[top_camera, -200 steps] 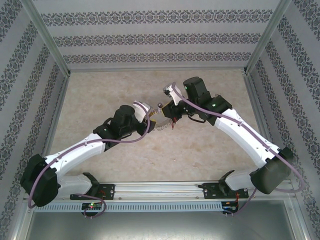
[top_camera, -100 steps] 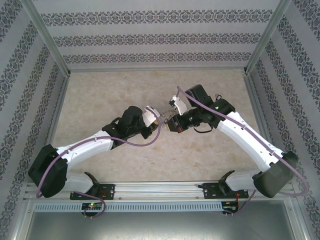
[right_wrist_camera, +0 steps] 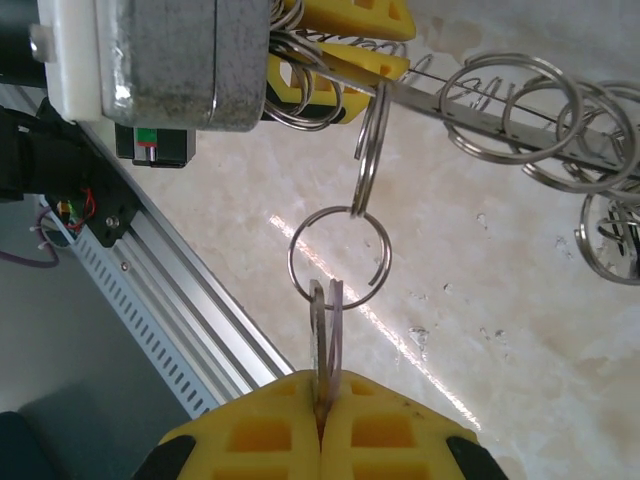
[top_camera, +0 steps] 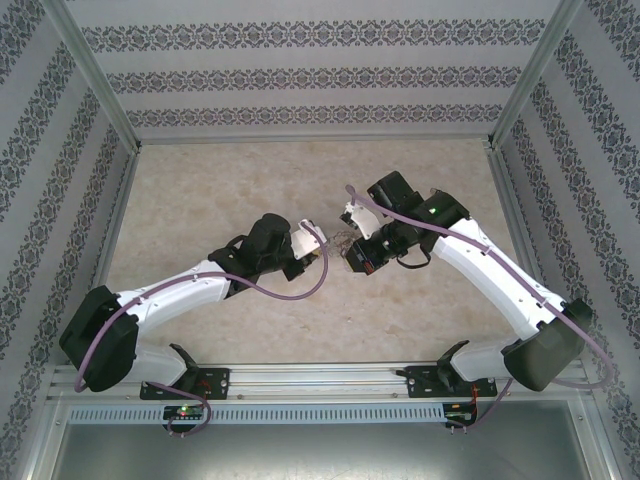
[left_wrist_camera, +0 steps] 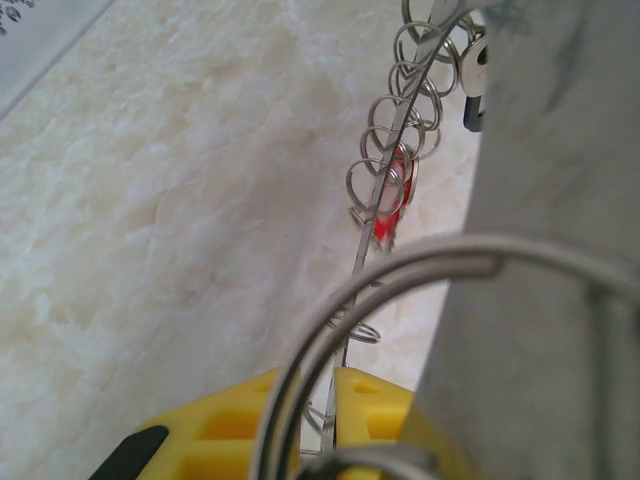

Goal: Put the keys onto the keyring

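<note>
Right wrist: key (right_wrist_camera: pixel 324 335) between closed yellow fingers (right_wrist_camera: pixel 250 432)

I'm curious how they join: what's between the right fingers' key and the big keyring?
Two small linked rings, seen in the right wrist view, join the key to the keyring.

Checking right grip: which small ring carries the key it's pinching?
The lowest ring, dangling by one link below the keyring; its key sits in the right gripper. The others crowd the keyring itself.

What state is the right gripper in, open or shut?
Shut: the right gripper is closed tight on a thin key hanging from a small ring.
</note>
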### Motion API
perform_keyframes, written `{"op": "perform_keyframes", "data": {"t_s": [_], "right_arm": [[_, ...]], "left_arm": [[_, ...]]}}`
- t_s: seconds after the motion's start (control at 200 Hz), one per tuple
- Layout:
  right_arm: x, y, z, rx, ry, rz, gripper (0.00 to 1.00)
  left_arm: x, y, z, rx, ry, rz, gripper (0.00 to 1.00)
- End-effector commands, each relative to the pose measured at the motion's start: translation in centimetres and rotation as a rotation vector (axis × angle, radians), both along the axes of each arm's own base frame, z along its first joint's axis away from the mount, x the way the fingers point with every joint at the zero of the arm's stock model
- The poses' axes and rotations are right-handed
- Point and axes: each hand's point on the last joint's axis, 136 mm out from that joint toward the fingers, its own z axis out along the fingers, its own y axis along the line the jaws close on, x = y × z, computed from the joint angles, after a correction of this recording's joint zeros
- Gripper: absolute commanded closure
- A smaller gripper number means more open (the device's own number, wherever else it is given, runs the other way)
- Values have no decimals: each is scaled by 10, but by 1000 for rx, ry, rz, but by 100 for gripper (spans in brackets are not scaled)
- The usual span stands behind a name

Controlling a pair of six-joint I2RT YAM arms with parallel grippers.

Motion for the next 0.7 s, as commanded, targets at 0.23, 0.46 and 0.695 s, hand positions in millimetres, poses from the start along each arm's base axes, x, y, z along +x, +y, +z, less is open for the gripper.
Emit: {"op": "perform_keyframes", "data": {"t_s": [0.23, 0.46, 0.695], "right_arm": [[-42, -9, -5, -31, 129, 92, 98], [-34, 4, -4, 68, 42, 112, 92], [-26, 8, -4, 114, -66, 137, 69]], "left_arm": [[36, 30, 31, -20, -93, 223, 100], [40, 35, 69, -39, -172, 241, 100], [44, 36, 88, -21, -225, 235, 100]]}}
